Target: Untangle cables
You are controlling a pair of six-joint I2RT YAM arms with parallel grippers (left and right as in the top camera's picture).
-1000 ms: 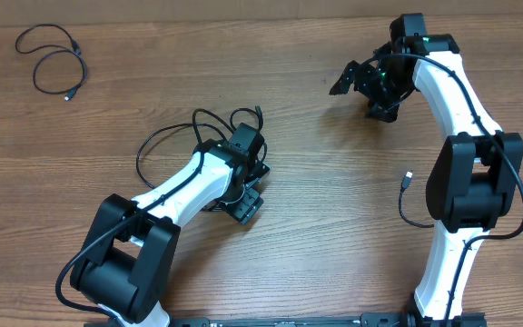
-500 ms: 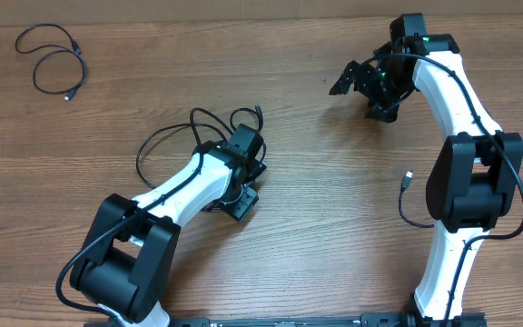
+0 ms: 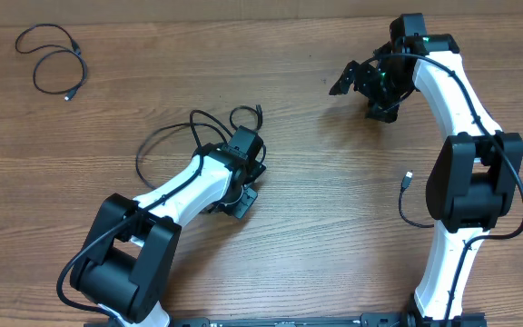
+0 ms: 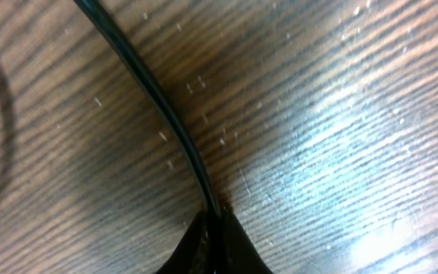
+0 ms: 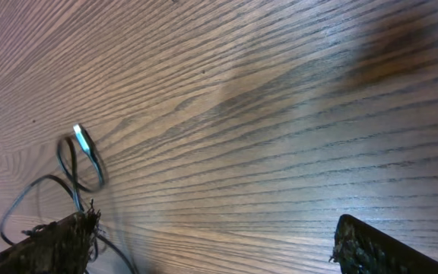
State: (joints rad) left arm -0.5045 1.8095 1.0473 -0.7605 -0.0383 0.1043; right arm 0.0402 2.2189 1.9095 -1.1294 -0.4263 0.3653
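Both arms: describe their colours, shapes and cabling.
The left arm and right arm each have rounded white links joined by bulky black joints, with black wiring running along them. The left gripper and right gripper are black; the right one's fingers look rough-edged. A green light glows near the right wrist.

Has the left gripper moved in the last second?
Yes: the left gripper has shut on a cable; its outer finger drew in leftward, while the wrist kept its place against the table grain.
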